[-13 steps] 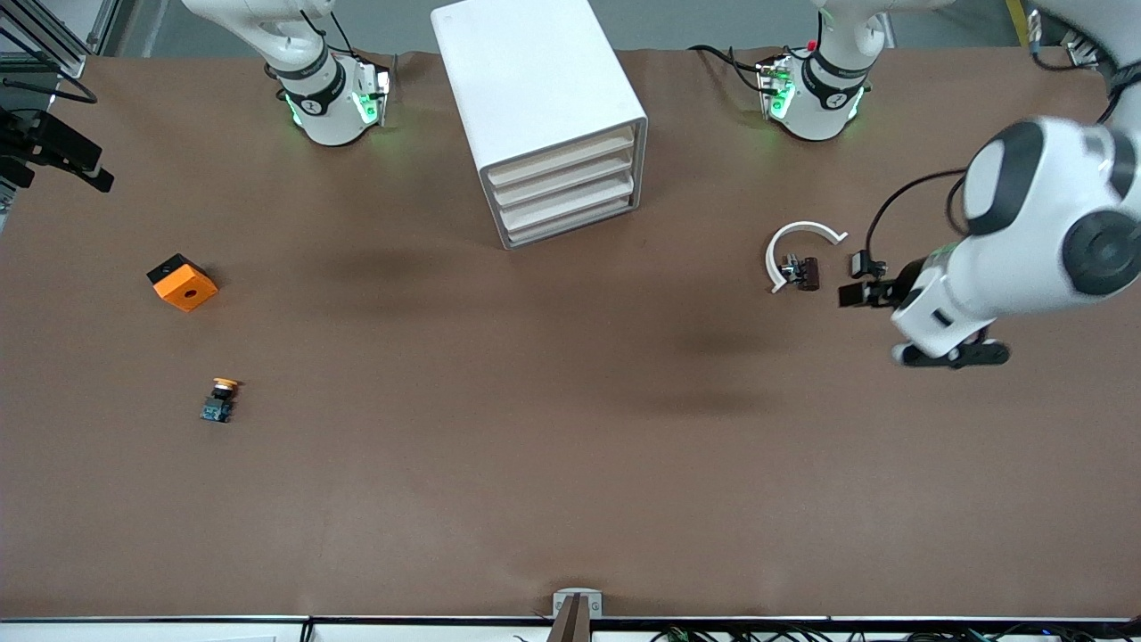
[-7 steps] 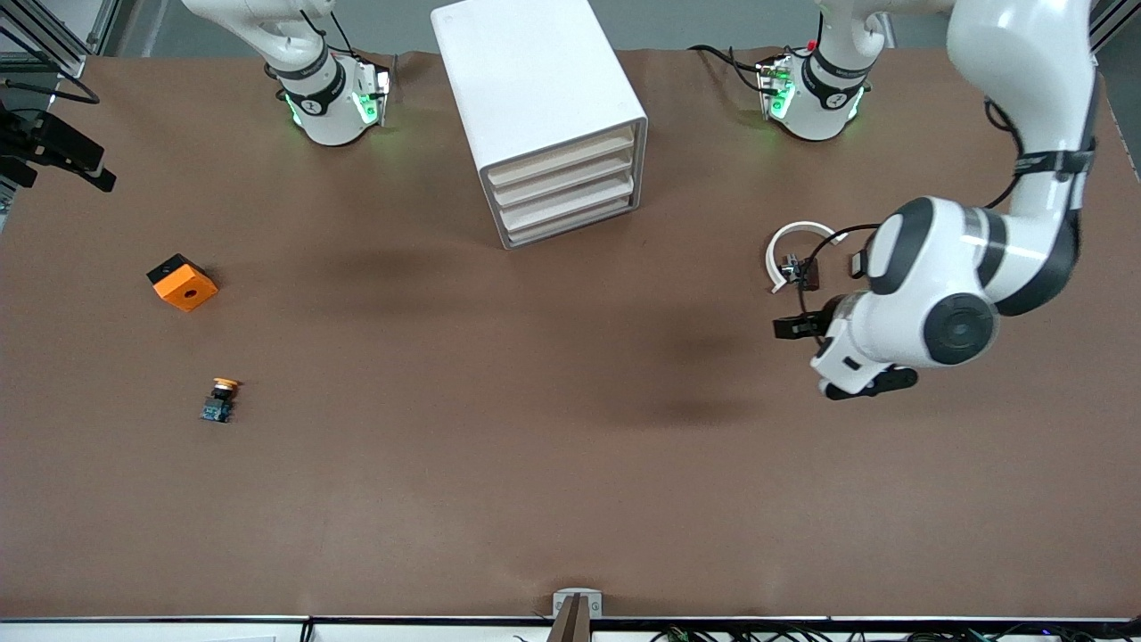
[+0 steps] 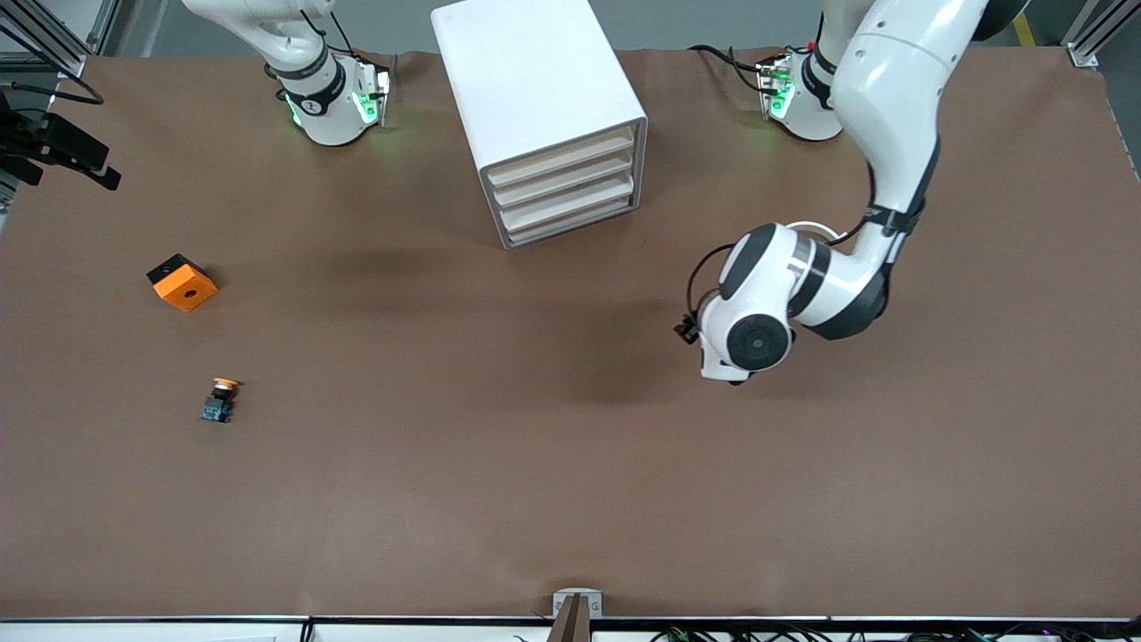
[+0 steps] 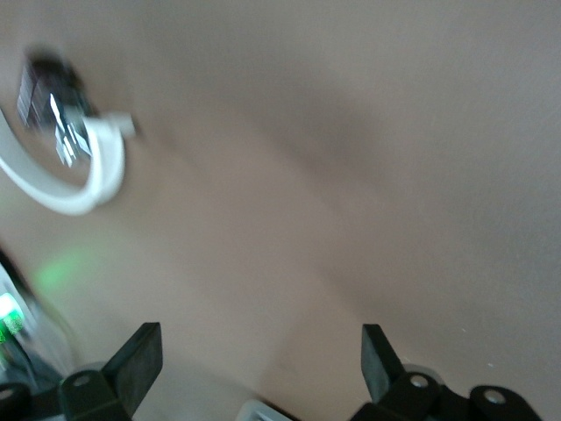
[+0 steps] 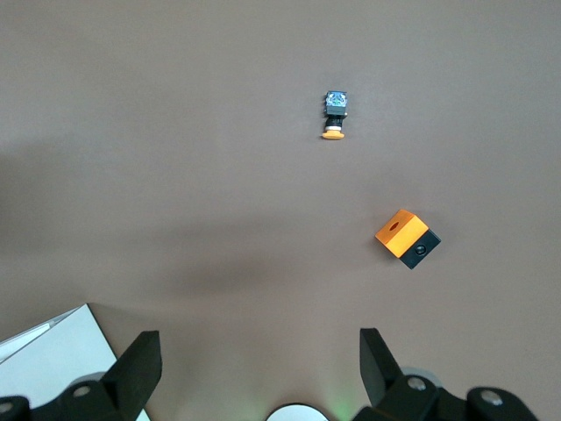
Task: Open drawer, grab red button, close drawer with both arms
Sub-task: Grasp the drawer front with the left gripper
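Note:
The white cabinet (image 3: 544, 98) stands at the back middle, its four cream drawer fronts (image 3: 566, 185) all shut. No red-capped button shows in any view. My left arm's wrist (image 3: 758, 332) hangs over bare table between the cabinet and the left arm's end, and it hides its gripper in the front view. In the left wrist view my left gripper (image 4: 259, 360) is open and empty above the brown table. My right gripper (image 5: 254, 364) is open and empty, high over the table near its base. It is at the left edge of the front view.
A yellow-orange-capped button (image 3: 220, 399) and an orange cube with a hole (image 3: 182, 282) lie toward the right arm's end; both show in the right wrist view, the button (image 5: 334, 114) and the cube (image 5: 407, 237). A white ring piece (image 4: 79, 175) with a dark part lies beside the left arm.
My left arm has swung from the left arm's end of the table toward the middle and now covers part of the white ring. Nothing on the table has moved.

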Controlling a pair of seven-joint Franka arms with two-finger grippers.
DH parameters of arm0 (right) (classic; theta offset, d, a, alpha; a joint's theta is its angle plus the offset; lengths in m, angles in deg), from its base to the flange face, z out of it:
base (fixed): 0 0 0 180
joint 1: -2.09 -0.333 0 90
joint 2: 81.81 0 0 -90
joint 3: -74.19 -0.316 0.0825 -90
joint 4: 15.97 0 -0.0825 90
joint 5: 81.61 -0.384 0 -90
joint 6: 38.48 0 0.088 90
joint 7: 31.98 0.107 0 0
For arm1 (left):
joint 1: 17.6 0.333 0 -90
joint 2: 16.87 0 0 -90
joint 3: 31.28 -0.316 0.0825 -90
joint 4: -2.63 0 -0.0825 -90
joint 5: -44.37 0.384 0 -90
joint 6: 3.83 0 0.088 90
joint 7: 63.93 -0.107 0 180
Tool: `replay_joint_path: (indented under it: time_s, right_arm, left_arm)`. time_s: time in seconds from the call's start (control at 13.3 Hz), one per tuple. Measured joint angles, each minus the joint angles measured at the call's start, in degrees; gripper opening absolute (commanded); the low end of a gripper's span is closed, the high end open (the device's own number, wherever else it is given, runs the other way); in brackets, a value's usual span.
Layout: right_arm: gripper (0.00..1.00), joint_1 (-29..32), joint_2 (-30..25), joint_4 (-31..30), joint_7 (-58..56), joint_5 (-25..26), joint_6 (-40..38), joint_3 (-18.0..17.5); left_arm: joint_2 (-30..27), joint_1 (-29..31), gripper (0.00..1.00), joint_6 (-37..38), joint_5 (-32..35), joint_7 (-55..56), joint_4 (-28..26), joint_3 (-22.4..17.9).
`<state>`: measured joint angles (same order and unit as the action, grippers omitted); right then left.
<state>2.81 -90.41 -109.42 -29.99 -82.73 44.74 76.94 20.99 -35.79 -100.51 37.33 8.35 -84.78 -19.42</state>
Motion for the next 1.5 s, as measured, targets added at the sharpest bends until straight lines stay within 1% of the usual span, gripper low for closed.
replay_joint_path:
  time_s: [0.22,0.52,0.75,0.97,1.27,1.42,1.5]
  right_arm:
    - [1.00,-0.1,0.0,0.0,-2.6,0.0,0.6,-0.2]
    - [1.00,-0.1,0.0,0.0,-3.6,0.0,0.7,-0.2]
    - [1.00,-0.1,0.0,0.0,-3.6,0.0,0.5,-0.1]
    - [1.00,0.0,0.0,-0.1,-3.6,0.0,0.3,-0.1]
    - [1.00,0.0,0.0,-0.1,-3.5,0.0,0.3,-0.1]
    - [1.00,0.0,0.0,-0.1,-3.5,0.0,0.3,-0.1]
    - [1.00,0.0,0.0,-0.1,-3.5,0.0,0.2,-0.1]
  left_arm:
    - [1.3,-1.4,1.00,0.0,-10.7,9.3,0.7,0.0]
    - [1.3,-2.5,1.00,0.5,-18.3,16.5,1.4,0.0]
    - [2.1,-3.8,1.00,2.6,-22.9,23.7,1.2,0.0]
    - [3.9,-4.7,1.00,4.0,-27.8,29.4,1.1,0.0]
    - [6.6,-8.1,1.00,4.1,-29.4,40.9,1.1,0.1]
    - [7.1,-9.1,1.00,4.5,-31.6,44.3,1.2,0.1]
    - [7.2,-9.2,0.95,5.4,-32.8,45.2,1.2,0.1]
